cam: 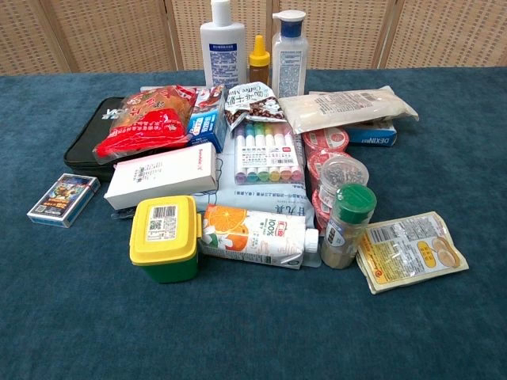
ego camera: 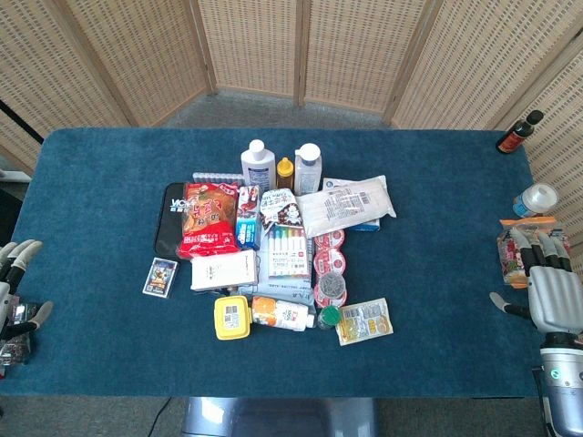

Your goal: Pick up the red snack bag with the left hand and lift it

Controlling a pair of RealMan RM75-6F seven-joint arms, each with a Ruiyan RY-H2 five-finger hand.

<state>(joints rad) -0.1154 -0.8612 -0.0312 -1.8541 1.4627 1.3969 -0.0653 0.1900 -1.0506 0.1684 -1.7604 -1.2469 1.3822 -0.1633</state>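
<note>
Red snack bag [cam: 144,119] lying crinkled at the left of the pile on the blue table [ego camera: 437,300], atop a black pouch [cam: 89,141], beside a white box [cam: 162,177].
Readable: "100%" on the orange juice carton [cam: 255,235], "DEXIN" on a blue box [cam: 371,135], "Coffee" on a sachet [cam: 255,101]. Left hand [ego camera: 20,305] at the table's left edge, fingers spread, holding nothing; right hand [ego camera: 549,287] likewise spread, at the right edge.

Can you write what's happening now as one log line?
stage: before reach | left hand: open, table edge | red bag: on pile, untouched | right hand: open
</note>
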